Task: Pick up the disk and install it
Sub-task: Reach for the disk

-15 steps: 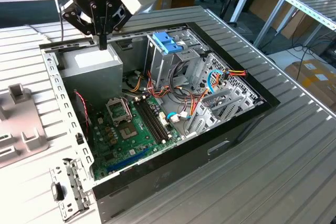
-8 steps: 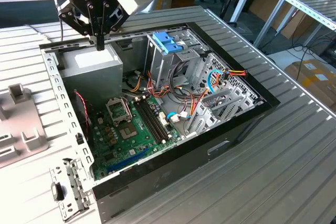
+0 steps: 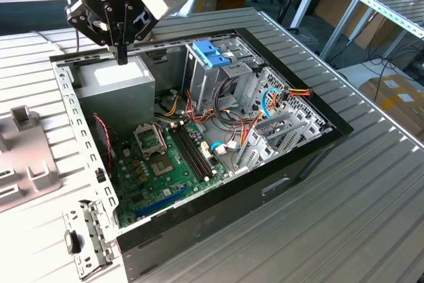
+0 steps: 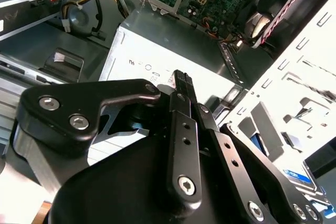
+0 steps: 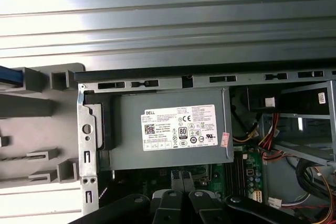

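My gripper point(image 3: 122, 57) hangs over the far left corner of the open computer case point(image 3: 311, 138), just above the grey power supply box point(image 3: 116, 87) with its white label point(image 5: 178, 128). Its black fingers point(image 4: 181, 80) are pressed together with nothing between them; they also show as the gripper point(image 5: 182, 178) in the first wrist view. A bright blue edge that looks like the disk point(image 5: 9, 75) lies in the grey slotted fixture point(image 5: 47, 103) beside the case, and most of it is cut off by the picture's edge. The drive cage point(image 3: 218, 81) stands at the case's far side.
A blue two-pronged latch point(image 3: 212, 53) tops the drive cage. The green motherboard point(image 3: 162, 164) and bundles of coloured cables point(image 3: 265, 107) fill the case floor. The case sits on a ribbed metal table point(image 3: 371, 210). A loose metal bracket point(image 3: 86, 240) lies at the front left.
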### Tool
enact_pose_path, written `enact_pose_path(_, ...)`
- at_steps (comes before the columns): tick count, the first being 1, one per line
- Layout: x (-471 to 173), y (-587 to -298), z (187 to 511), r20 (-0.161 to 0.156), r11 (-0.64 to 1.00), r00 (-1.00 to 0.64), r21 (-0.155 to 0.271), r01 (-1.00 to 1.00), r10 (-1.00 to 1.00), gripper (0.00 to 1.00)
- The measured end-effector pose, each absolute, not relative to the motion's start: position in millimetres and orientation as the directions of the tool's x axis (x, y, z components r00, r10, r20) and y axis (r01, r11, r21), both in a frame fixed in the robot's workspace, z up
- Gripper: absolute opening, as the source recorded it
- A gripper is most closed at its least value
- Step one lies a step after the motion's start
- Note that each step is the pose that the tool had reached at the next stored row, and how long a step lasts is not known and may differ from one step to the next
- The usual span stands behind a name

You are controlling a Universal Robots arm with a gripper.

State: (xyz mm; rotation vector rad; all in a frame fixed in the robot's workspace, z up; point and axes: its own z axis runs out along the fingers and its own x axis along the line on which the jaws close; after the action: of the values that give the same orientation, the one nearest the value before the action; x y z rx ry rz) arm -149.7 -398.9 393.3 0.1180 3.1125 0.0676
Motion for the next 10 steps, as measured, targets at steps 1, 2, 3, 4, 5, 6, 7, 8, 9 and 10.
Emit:
enact_pose_path(1, -150.3, -398.9, 393.3, -0.024, 0.996, -0.997, 0.044, 0.075, 0.076, 0.11)
enact_pose_path(2, -151.5, -398.9, 393.3, -0.024, 0.996, -0.997, 0.044, 0.075, 0.076, 0.11)
enact_pose_path(3, -152.2, -398.9, 393.3, -0.024, 0.996, -0.997, 0.044, 0.075, 0.076, 0.11)
enact_pose_path(4, -152.8, -399.0, 393.3, -0.024, 0.996, -0.997, 0.044, 0.075, 0.076, 0.11)
enact_pose_path(5, -153.7, -398.9, 393.3, -0.024, 0.996, -0.997, 0.044, 0.075, 0.076, 0.11)
enact_pose_path(6, -154.5, -398.9, 393.3, -0.024, 0.996, -0.997, 0.044, 0.075, 0.076, 0.11)
enact_pose_path(7, -155.1, -398.9, 393.3, -0.024, 0.996, -0.997, 0.044, 0.075, 0.076, 0.11)
enact_pose_path(8, -155.8, -398.9, 393.3, -0.024, 0.996, -0.997, 0.044, 0.075, 0.076, 0.11)
enact_pose_path(9, -156.3, -398.9, 393.3, -0.024, 0.996, -0.997, 0.044, 0.075, 0.076, 0.11)
enact_pose_path(10, -157.5, -398.9, 393.3, -0.024, 0.996, -0.997, 0.044, 0.075, 0.076, 0.11)
